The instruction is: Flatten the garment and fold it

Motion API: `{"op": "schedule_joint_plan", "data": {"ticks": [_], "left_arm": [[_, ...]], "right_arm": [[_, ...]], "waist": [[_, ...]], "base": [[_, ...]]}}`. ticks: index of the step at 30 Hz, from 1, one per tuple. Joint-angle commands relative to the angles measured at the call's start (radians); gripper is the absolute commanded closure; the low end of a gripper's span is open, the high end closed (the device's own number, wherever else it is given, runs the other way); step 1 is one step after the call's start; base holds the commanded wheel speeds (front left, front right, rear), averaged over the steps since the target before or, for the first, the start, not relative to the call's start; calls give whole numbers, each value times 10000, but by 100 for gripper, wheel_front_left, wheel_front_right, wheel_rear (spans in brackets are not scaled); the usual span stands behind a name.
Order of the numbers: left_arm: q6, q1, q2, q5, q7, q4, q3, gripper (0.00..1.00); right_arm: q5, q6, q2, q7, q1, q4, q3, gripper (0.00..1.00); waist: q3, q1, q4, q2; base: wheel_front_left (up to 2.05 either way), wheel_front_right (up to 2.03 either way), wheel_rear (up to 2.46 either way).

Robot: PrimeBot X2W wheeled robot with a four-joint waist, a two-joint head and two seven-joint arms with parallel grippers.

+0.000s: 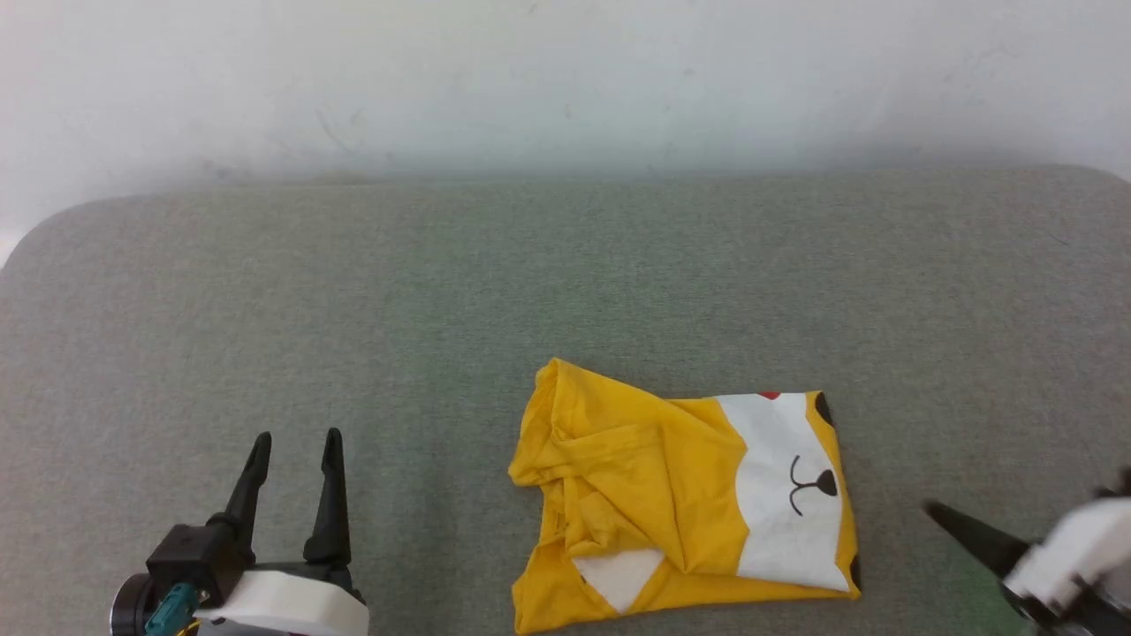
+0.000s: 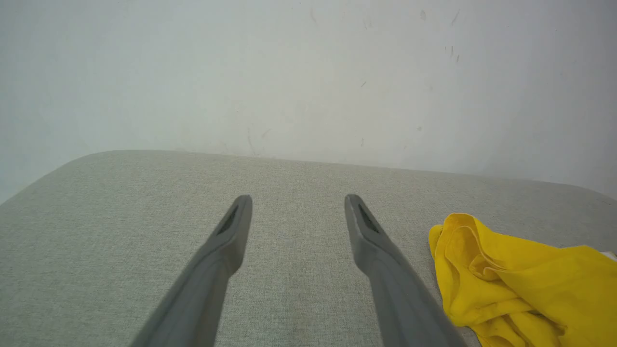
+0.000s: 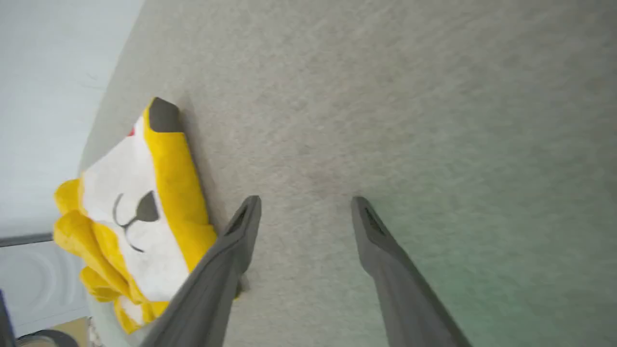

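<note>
Flagging risks first: the garment (image 1: 680, 495) is not flat. Its left half is bunched into thick folds, so a pinch there would likely take several layers and drag the whole bundle across the grey worktop (image 1: 565, 265) instead of spreading it. It also lies close to the near edge, right of centre, so a pull toward the robot could tip it off. The side by the right tool (image 3: 306, 200) is a smooth doubled edge with little to catch, and fingers may slide off it or snag the worktop fabric. Both tools are empty with fingers spread wide. The left tool (image 1: 298, 435) is well apart from the shirt on its left, and the right tool is just beside its right edge. The long axis runs left-right across the robot. The crumpled, rolled end points left, the printed face end points right. The face is turned sideways, mouth left of nose, red dot at the far edge.
</note>
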Motion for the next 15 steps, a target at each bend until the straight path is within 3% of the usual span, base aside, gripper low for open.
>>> {"op": "schedule_joint_plan", "data": {"ticks": [1,5,11,12,14,15], "left_arm": [[-78,-182,-16,-30,-47,59,-41,0],[-136,-283,-66,-42,-47,147,-155,0],[-192,-427,-128,-48,-47,220,-244,0],[-196,-443,-136,-46,-47,216,-241,0],[-200,-466,-153,-45,-47,203,-217,0],[-200,-468,-161,-45,-47,196,-196,0]], "right_arm": [[606,-6,385,333,-523,72,57,0],[1470,-6,720,901,-1041,584,528,0],[1521,-6,828,999,-1509,1731,1717,1],[1473,-6,832,967,-1569,1877,1863,51],[1370,-6,821,918,-1691,2073,2169,100],[1303,-6,765,853,-1748,2082,2322,100]], "waist": [[13,0,192,-2],[13,0,447,-2],[86,0,708,-2],[102,0,724,-2],[139,0,728,-2],[154,0,715,-2]], "base": [[0,0,0],[0,0,0],[0,0,0],[0,0,0],[0,0,0],[0,0,0]]}}
